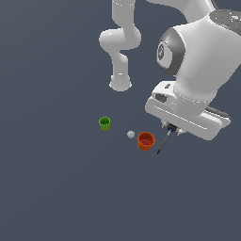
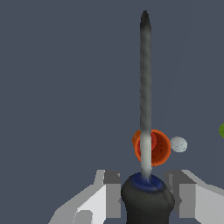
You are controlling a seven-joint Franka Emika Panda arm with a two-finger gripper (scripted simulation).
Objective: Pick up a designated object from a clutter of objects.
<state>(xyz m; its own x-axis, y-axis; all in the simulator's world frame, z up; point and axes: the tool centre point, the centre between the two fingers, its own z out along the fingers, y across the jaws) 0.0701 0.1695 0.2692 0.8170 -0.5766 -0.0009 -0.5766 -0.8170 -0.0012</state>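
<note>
Now lifting: jaws are gripping the screwdriver by its handle.
Next: raising clear of orange-red cup.

Black and dark-blue screwdriver with grey shaft, orange-red cup, green cup, white ball

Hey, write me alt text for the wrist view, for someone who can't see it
The gripper holds the screwdriver by its black and dark-blue handle, jaws on either side, with the thin grey shaft pointing towards the top of the picture. Beyond the shaft sit an orange-red cup and a small white ball on a plain dark grey surface, with a sliver of a green cup at the edge.
</note>
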